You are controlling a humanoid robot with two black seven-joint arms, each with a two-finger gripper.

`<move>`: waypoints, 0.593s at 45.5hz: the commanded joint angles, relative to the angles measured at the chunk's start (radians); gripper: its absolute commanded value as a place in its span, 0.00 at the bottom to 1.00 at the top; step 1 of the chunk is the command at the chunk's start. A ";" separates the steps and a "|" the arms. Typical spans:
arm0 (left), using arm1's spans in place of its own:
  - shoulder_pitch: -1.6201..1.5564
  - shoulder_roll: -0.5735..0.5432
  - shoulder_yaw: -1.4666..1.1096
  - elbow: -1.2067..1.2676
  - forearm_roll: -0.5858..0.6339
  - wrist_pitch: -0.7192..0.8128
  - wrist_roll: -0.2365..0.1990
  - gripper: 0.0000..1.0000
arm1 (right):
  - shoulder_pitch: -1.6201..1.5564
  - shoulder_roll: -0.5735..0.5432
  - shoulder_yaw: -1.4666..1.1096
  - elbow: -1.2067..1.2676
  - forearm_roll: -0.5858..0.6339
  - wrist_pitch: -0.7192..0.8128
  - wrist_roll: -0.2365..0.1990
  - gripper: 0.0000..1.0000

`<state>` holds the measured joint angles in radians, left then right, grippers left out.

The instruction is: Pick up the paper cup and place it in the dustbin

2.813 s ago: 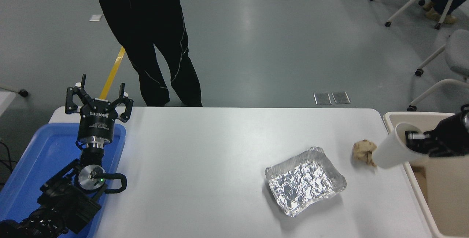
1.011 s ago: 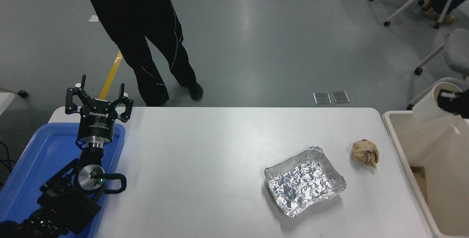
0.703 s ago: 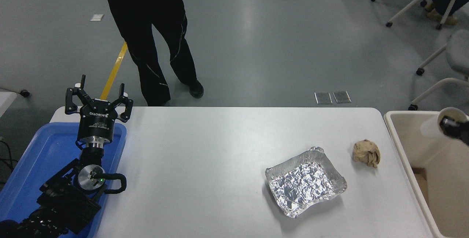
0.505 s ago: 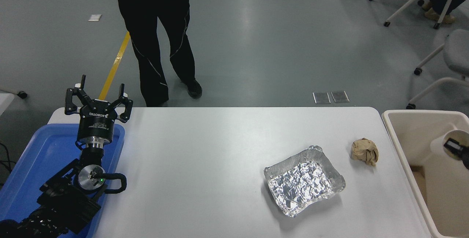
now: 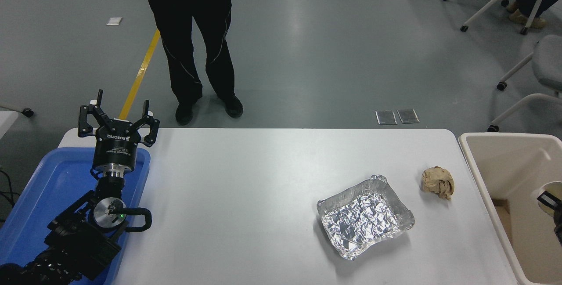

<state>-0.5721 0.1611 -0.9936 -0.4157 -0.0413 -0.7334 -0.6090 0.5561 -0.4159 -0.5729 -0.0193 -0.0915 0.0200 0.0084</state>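
Left arm parked lower left over the blue tray (image 5: 26, 201), left pincer (image 5: 118, 116) spread wide, holding nothing. Right pincer (image 5: 554, 203) barely in frame at right edge, down inside the dustbin (image 5: 496, 138); one finger inside the paper cup (image 5: 541, 192), can't tell the grip. Cup sits within the bin walls. On the surface (image 5: 246, 179): foil tray (image 5: 365, 215), brown paper ball (image 5: 437, 182) beside it. Person (image 5: 193, 34) standing beyond the far edge.
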 commanded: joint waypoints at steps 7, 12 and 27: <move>0.000 0.000 0.001 0.000 0.000 -0.001 0.000 0.99 | 0.005 -0.009 0.007 -0.004 0.022 0.006 0.015 1.00; 0.000 0.000 0.001 0.000 0.000 -0.001 0.000 0.99 | 0.060 -0.046 -0.031 0.018 0.016 0.035 0.041 1.00; 0.000 -0.002 0.001 0.000 0.001 -0.001 0.000 0.99 | 0.568 -0.293 -0.309 0.586 -0.129 0.141 0.047 1.00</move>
<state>-0.5720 0.1612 -0.9931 -0.4156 -0.0410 -0.7347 -0.6086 0.7792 -0.5622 -0.6572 0.1908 -0.1171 0.1060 0.0471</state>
